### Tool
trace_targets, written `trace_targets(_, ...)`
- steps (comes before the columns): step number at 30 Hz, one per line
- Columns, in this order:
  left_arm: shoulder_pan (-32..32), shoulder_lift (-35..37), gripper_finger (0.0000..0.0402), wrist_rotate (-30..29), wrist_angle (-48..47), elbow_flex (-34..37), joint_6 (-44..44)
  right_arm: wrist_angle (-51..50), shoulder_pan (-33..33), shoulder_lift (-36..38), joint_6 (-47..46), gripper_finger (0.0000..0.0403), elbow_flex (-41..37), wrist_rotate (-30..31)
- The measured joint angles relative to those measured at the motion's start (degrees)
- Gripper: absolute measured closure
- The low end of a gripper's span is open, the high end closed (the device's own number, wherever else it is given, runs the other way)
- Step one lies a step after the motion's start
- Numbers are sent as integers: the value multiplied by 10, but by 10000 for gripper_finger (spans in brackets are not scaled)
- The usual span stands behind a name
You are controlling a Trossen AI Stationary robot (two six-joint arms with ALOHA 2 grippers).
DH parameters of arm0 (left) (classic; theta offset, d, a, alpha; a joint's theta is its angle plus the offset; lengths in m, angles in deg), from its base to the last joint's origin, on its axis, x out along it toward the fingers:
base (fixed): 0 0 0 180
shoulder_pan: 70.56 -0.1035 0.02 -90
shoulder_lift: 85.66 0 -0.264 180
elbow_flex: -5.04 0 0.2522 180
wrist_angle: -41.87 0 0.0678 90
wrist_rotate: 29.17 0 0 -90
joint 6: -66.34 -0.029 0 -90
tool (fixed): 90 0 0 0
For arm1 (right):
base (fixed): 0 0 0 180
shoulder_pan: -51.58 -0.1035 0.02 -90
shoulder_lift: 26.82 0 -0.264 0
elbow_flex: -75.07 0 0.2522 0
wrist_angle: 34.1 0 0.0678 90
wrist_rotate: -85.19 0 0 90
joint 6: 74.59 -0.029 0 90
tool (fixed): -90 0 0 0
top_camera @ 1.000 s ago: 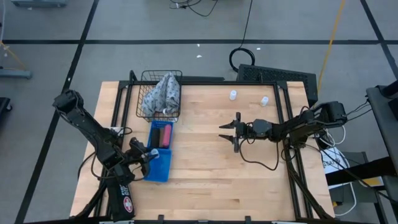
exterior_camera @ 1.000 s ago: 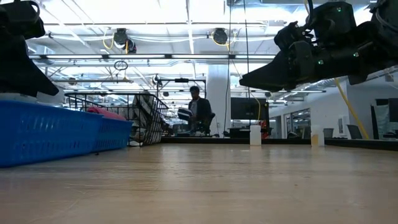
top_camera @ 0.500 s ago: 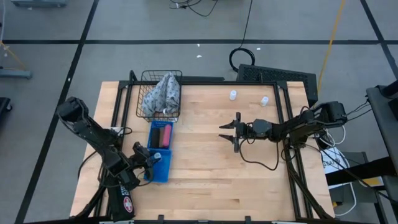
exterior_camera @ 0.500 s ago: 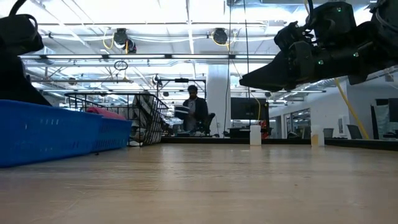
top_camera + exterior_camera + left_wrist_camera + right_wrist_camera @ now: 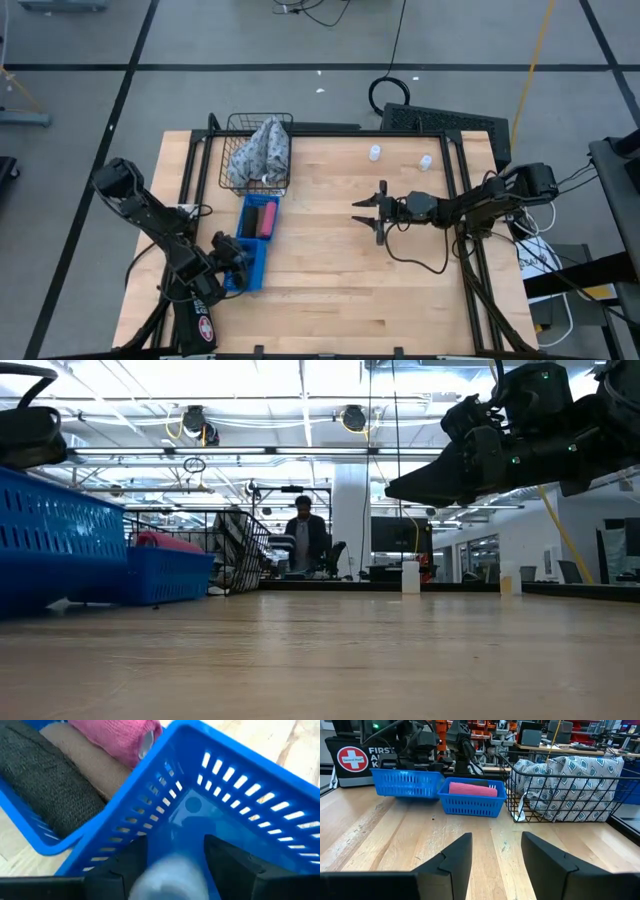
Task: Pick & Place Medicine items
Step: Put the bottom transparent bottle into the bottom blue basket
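My left gripper [image 5: 228,262] is over the near blue tray [image 5: 255,272], part open around a small white bottle [image 5: 167,872] that shows blurred between its fingers. Two more white bottles [image 5: 375,152] [image 5: 425,161] stand upright near the table's far edge, and both show in the low view [image 5: 411,576] [image 5: 506,578]. The pink tube [image 5: 268,218] and the black rolled cloth wrap lie side by side in the far blue tray [image 5: 247,232]. My right gripper [image 5: 366,212] hangs open above mid-table, touching nothing. My left gripper has opened and let go of the white bottle, slanting down from above into the near tray [image 5: 240,785]. The bottle sits inside the tray's walls. I cannot tell whether it rests on the tray's floor.
A wire basket [image 5: 258,150] holding a grey patterned cloth bundle stands beyond the trays. A first-aid bag [image 5: 200,325] sits at the near left corner. A person [image 5: 303,540] is in the room beyond the table. Bare wood lies between the trays and my right gripper.
My left gripper has moved lower into the near tray. The near tray has slid toward the left edge and turned, and in the low view its rim now stands higher and slanted. The right arm kept still.
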Motion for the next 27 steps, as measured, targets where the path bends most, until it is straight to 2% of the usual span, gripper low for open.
trace_targets(10,-1,0,220,16,4,0,24,0,0,0,0,248,0,0)
trace_targets(16,-23,6,222,59,9,-2,31,0,0,0,0,248,0,0)
trace_targets(27,-77,33,225,129,10,-17,-28,0,0,0,0,248,0,0)
